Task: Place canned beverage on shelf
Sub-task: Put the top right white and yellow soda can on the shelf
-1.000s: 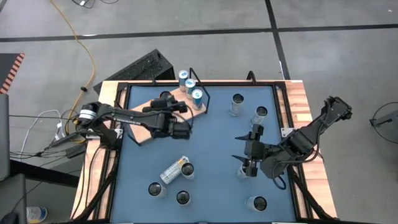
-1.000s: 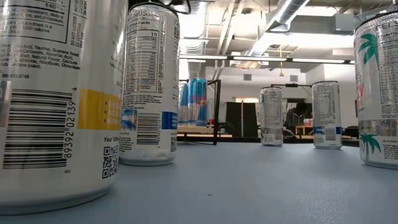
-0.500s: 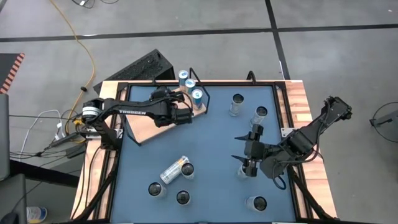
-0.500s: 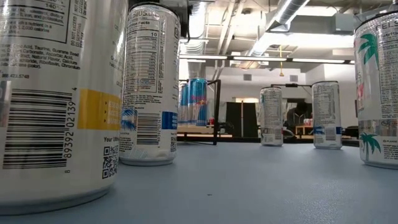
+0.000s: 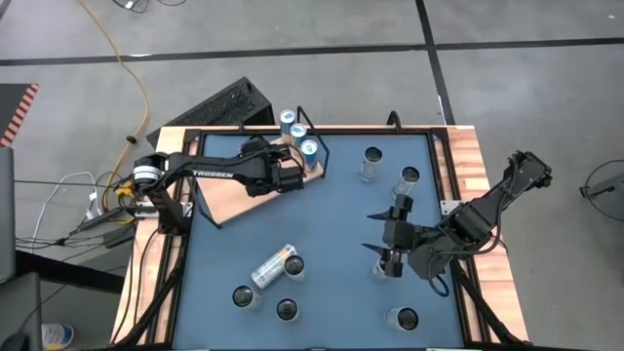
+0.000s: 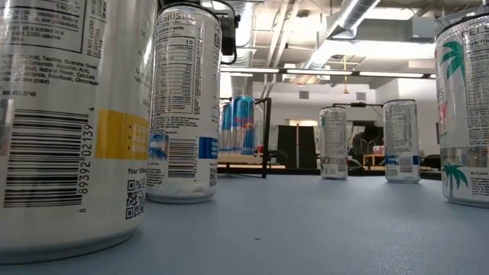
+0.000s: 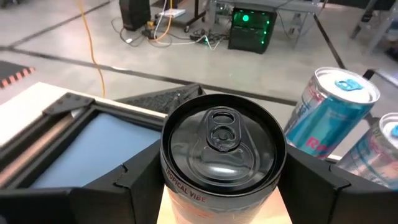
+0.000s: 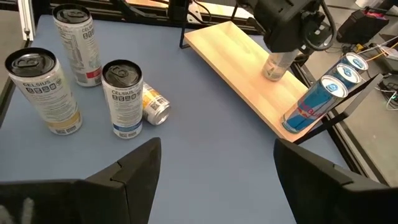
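Three blue cans (image 5: 297,134) stand in a row at the wire-frame end of the shelf (image 5: 222,203), a pale board on the far left of the table (image 5: 336,224). Left hand (image 5: 285,178) is over that board, gripping a dark-topped can (image 7: 222,163); the can sits between both fingers in the left wrist view. The right wrist view shows this can's base down at the wood or very near it; cannot tell if it touches. Right hand (image 5: 388,234) waits over the table's right half, fingers spread, holding nothing.

Judgement on the step: seat the base flat on the wood, just clear of the blue cans, then open straight apart and lift vertically so the tall can doesn't tip.

The overhead view gives the layout: loose cans, one lying on its side (image 5: 272,265). The low view hides part of the shelf behind near cans. Only the left wrist view shows the grip itself.
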`<state>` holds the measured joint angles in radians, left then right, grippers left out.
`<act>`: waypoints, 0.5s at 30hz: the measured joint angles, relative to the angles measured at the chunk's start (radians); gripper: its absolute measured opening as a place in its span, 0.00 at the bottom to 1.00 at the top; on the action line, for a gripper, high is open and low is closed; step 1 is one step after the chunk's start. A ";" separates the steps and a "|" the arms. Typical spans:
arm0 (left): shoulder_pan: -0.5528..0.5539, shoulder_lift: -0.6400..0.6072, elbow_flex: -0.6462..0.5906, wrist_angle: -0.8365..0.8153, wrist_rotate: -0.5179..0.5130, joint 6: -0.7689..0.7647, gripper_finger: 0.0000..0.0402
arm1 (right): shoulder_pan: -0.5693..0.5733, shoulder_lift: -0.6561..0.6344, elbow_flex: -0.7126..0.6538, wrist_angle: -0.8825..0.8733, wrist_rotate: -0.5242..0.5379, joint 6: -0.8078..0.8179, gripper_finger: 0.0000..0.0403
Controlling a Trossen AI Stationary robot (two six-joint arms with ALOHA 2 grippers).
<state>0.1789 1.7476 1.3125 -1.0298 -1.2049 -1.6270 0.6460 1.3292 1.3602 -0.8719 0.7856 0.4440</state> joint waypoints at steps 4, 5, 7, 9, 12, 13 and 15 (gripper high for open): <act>0.005 0.002 0.000 0.011 0.004 0.072 0.62 | 0.000 0.000 0.000 -0.001 0.000 0.017 0.73; 0.004 0.002 0.000 0.013 0.002 0.081 0.64 | 0.000 0.000 0.000 -0.001 0.000 0.019 0.73; 0.004 0.002 0.000 0.022 0.002 0.102 0.68 | 0.000 0.000 0.000 -0.002 -0.001 0.019 0.73; 0.004 0.002 0.000 0.026 0.004 0.123 0.72 | 0.000 0.000 0.000 -0.002 -0.001 0.019 0.73; 0.004 0.002 0.000 0.038 0.012 0.159 0.76 | 0.000 0.000 0.000 -0.002 -0.002 0.019 0.73; 0.004 0.002 0.000 0.040 0.015 0.170 0.77 | 0.001 0.000 0.000 -0.003 -0.002 0.019 0.73; 0.004 0.002 0.000 0.047 0.015 0.179 0.79 | 0.001 0.000 0.000 -0.003 -0.002 0.019 0.73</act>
<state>0.1833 1.7500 1.3126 -0.9829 -1.1896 -1.4478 0.6472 1.3292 1.3602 -0.8745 0.7838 0.4633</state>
